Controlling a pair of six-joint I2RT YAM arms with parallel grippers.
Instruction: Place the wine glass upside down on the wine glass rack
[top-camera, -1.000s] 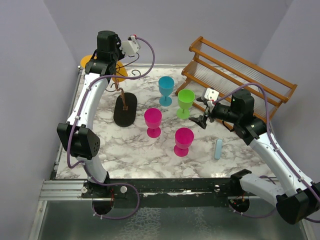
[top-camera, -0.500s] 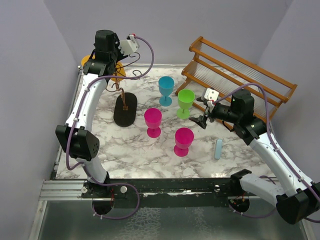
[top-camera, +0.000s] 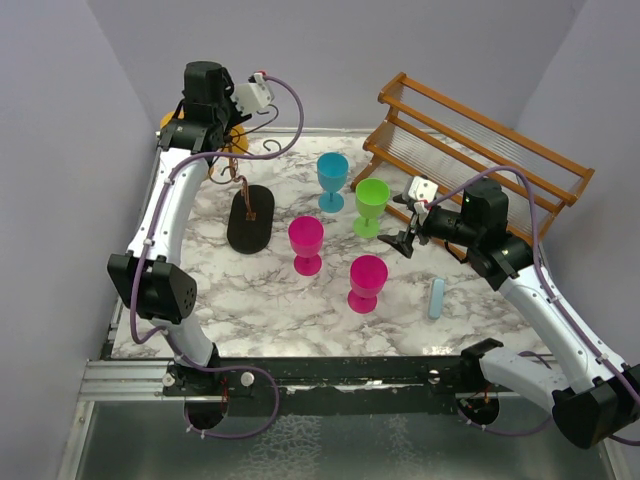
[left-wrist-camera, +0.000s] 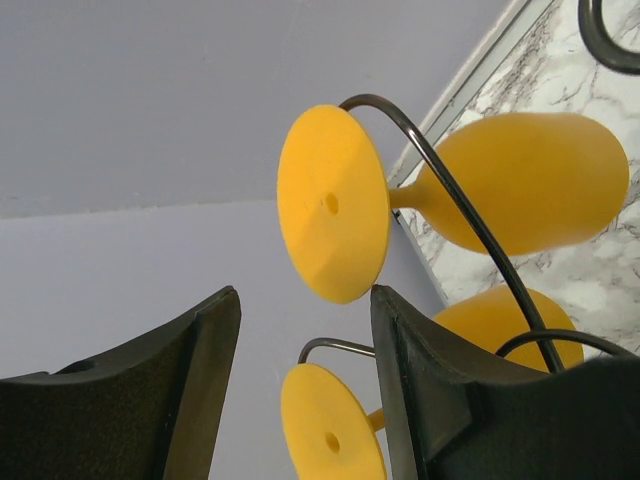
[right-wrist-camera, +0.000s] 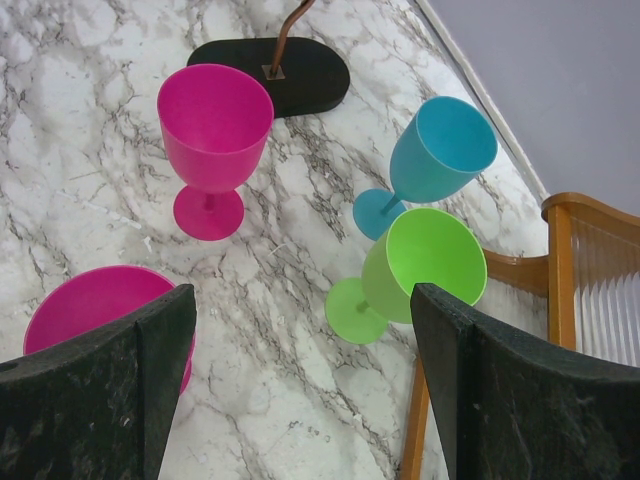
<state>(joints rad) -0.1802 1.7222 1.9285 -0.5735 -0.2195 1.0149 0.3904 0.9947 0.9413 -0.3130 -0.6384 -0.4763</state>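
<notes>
Two orange glasses hang by their stems in the rack's wire arms at the worktop's far left corner. Your left jaws stand parted and hold nothing. The upper glass turns its foot toward the gap between them, just beyond the fingertips. Your right jaws gape wide and empty beside the green glass, near the wooden rack.

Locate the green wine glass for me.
In the top view the green wine glass stands upright right of table centre, just right of the blue glass and in front of the wooden slatted rack.
</notes>
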